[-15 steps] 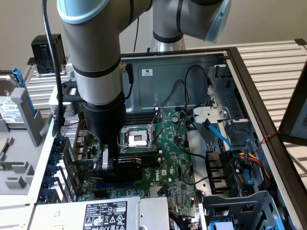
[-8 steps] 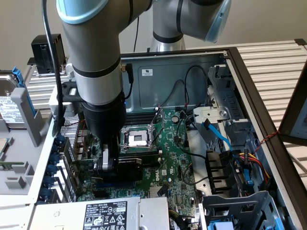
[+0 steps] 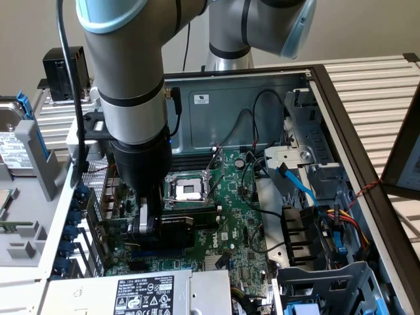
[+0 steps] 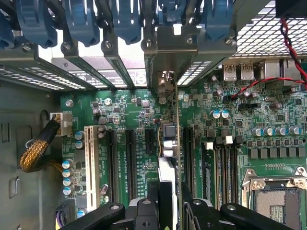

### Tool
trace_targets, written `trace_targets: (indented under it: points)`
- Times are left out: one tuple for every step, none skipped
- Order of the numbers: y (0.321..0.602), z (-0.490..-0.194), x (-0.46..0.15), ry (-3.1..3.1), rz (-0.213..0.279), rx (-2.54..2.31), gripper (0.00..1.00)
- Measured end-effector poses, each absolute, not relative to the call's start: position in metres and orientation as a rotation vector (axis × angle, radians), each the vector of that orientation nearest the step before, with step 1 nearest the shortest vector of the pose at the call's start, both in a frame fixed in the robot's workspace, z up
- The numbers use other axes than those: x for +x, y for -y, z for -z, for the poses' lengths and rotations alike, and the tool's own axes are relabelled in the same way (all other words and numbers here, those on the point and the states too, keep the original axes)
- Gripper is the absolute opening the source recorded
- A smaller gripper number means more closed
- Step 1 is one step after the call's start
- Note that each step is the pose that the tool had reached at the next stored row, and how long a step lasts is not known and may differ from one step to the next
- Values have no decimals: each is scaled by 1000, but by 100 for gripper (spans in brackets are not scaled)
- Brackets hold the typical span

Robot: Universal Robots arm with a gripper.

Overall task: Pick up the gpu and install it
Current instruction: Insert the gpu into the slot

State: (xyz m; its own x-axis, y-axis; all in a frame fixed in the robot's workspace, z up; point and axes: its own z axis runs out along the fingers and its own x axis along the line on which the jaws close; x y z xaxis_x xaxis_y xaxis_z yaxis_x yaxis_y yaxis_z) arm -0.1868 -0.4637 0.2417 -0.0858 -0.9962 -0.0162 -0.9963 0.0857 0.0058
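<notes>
The gripper (image 4: 169,203) pinches the gpu (image 4: 168,148) edge-on between its fingers (image 4: 152,207), holding the card upright. The card stands directly below the gripper, over the motherboard (image 4: 129,120) slots, with its bracket end at the rear case (image 3: 262,98) openings.

Silver-grey tubular arm (image 3: 128,79) with pale-blue joint caps, black wrist section, black cable alongside; black hand (image 4: 168,213) with screwed linkages.
</notes>
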Motion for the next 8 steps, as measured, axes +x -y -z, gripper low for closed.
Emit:
trace_targets:
  points:
    - [464, -242, -187, -2309, -24, -2119, 28]
    - [464, -242, -187, -2309, -24, -2119, 28]
    - [464, -241, -187, -2309, -24, -2119, 28]
    - [464, -241, -187, -2309, -24, -2118, 28]
    - [464, -241, -187, -2309, -24, -2119, 28]
    - [464, -241, -187, -2309, -24, -2119, 28]
    - [464, -241, -187, -2309, -24, -2119, 28]
    - [464, -241, -187, -2309, -24, -2119, 28]
